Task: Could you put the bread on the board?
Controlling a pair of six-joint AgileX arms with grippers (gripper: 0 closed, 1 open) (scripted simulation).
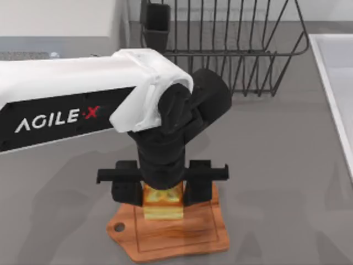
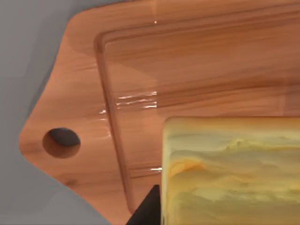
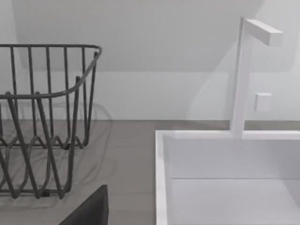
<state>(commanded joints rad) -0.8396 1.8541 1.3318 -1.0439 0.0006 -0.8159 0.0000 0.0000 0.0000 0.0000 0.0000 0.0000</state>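
One grey table point(image 1: 287, 165), with one white sink point(image 3: 161, 178) and tap point(image 3: 241, 70) at its right side, well apart from the board. One dark wire rack point(image 1: 231, 49) at the far edge, behind the board. One left arm point(image 1: 66, 105) reaching in over the board. One brown board point(image 1: 193, 237), handle hole toward the table's left. One left gripper point(image 1: 162, 190) low over the board, fingers closed partway around one bread point(image 1: 162, 203), which sits over the board's far part; contact with the board not discernible.
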